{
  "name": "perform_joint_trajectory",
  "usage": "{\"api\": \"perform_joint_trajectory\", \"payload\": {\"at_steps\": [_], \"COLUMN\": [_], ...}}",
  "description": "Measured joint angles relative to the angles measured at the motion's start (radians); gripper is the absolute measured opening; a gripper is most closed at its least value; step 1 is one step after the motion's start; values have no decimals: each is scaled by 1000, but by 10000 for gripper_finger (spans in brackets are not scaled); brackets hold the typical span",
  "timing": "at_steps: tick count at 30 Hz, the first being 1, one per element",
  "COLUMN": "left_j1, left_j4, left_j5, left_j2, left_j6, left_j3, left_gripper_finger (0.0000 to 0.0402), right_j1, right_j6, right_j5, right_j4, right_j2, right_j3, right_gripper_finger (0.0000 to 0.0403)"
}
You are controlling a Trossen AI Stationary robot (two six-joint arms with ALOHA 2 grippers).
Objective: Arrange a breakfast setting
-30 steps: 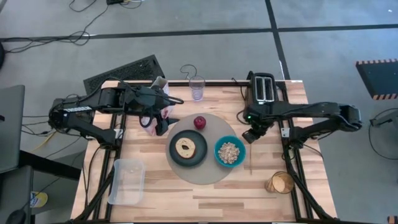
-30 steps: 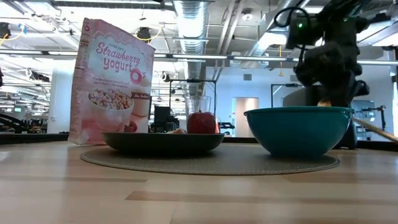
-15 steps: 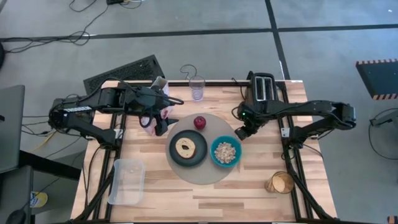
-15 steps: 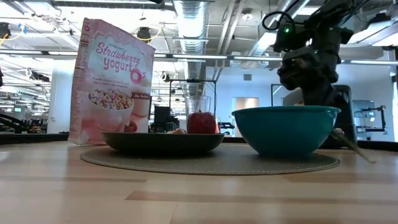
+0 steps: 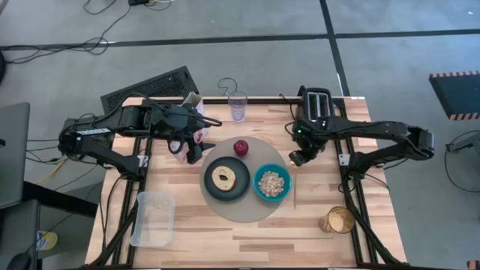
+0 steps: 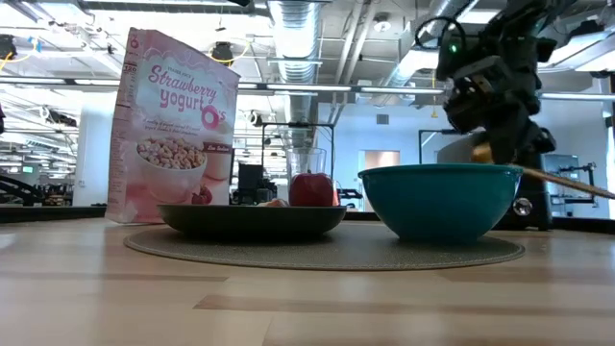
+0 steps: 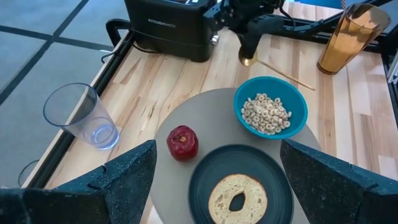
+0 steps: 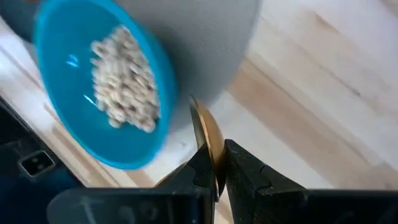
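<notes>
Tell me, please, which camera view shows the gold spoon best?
The left wrist view: the gold spoon shows whole, bowl and handle, held by the right pincer. The right wrist view shows only its bowl edge-on, the low view part of its handle, the high view a thin line.

I see a teal bowl (image 5: 272, 183) of beige cereal (image 5: 273, 182), a dark grey plate (image 5: 226, 179), red apple (image 5: 241, 147), grey mat (image 5: 255, 206), gold spoon (image 7: 273, 65), pale wood surface (image 5: 255, 238).
</notes>
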Motion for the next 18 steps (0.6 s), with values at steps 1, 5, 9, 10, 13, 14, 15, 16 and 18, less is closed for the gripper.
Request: {"api": "perform_joint_trajectory", "payload": {"at_steps": [1, 5, 9, 10, 13, 14, 15, 16, 18], "left_j1": [0, 0, 0, 0, 0, 0, 0, 0, 0], "left_j4": [0, 0, 2, 2, 3, 3, 4, 5, 7], "left_j5": [0, -1, -2, -2, -2, -2, -2, -2, -2], "left_j2": [0, 0, 0, 0, 0, 0, 0, 0, 0], "left_j6": [0, 0, -1, -1, -2, -2, -2, -2, -3], "left_j3": [0, 0, 0, 0, 0, 0, 0, 0, 0], "left_gripper_finger": [325, 325, 325, 325, 325, 325, 325, 325, 325], "right_j1": [-5, -16, -15, -15, -15, -16, -19, -23, -30], "right_j6": [-7, -11, 5, 5, 0, -4, -4, -5, -7], "right_j5": [-5, 0, 3, 4, 2, 1, 3, 6, 16], "right_j4": [-5, 30, 98, 112, 173, 197, 216, 233, 255], "right_j2": [-1, 1, 1, 1, 1, 1, 1, 1, 1], "right_j3": [-13, -83, -134, -145, -179, -191, -200, -209, -226], "right_gripper_finger": [47, 47, 47, 47, 47, 47, 47, 47, 47]}}
